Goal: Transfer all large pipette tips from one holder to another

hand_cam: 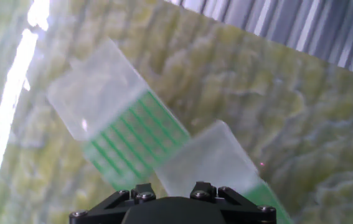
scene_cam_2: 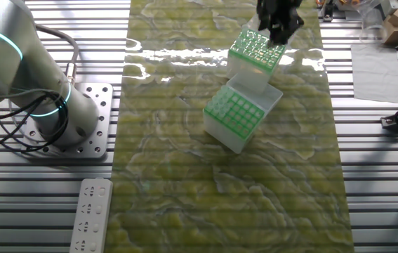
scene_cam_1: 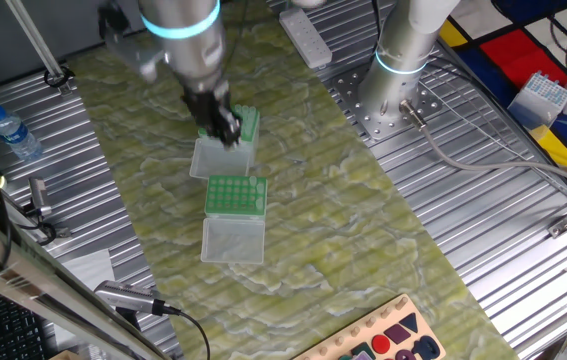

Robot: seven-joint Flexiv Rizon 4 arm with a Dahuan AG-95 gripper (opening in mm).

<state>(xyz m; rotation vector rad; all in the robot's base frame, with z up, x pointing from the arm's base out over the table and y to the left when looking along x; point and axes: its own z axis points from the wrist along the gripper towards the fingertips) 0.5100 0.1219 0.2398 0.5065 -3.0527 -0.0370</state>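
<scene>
Your gripper (scene_cam_1: 225, 126) hangs right over the far green-topped box (scene_cam_2: 255, 49), likely because the large pipette tips (scene_cam_2: 258, 43) stand in its holes there. The near green-topped box (scene_cam_2: 235, 111) sits just beside it with its lid open, ready to take them. The fingers are partly open, with nothing between them

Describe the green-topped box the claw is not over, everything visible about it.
The nearer tip box is a whitish translucent plastic holder with a green grid top of small holes. Its clear hinged lid lies open and flat on the yellow-green mat, on the side away from the second box. It stands upright, close to the second box's open lid. Most of its holes are empty, with only a few tips along one edge. The claw is apart from it.
</scene>
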